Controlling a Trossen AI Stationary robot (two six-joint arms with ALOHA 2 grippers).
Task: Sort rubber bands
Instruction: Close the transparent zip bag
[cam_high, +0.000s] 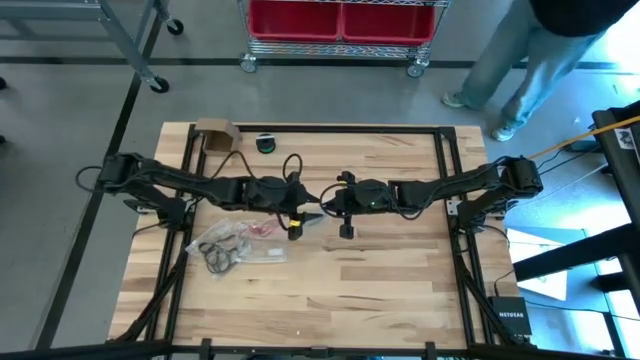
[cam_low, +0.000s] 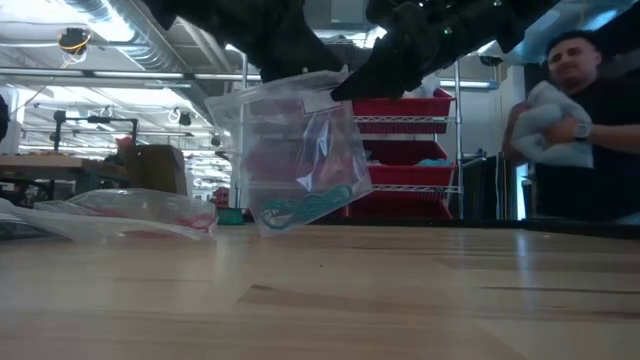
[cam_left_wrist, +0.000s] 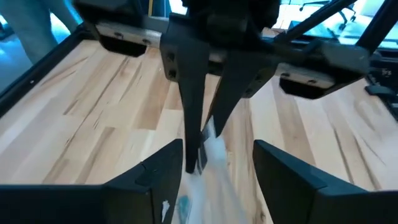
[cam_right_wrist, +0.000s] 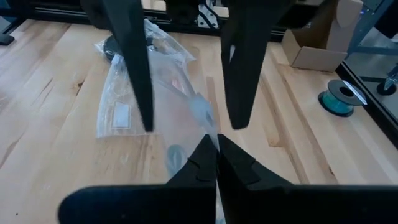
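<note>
The wooden counter (cam_high: 360, 280) carries everything, and my two arms meet over its middle. Between them hangs a clear zip bag (cam_low: 300, 150), lifted above the wood; its white label patch has no writing I can read. My right fingers (cam_right_wrist: 216, 146) are shut tight on the top edge of this bag. My left fingers (cam_left_wrist: 214, 168) stand half open on both sides of the same edge, holding nothing. Inside the hanging bag, at the bottom, lie teal rubber bands (cam_low: 300, 210) — a reddish blur above them I cannot make out. More bags (cam_high: 235, 243) lie flat on the counter near my left arm, with black loops (cam_high: 217, 258) partly visible. A teal spool (cam_right_wrist: 336, 99) sits at the counter's far edge.
</note>
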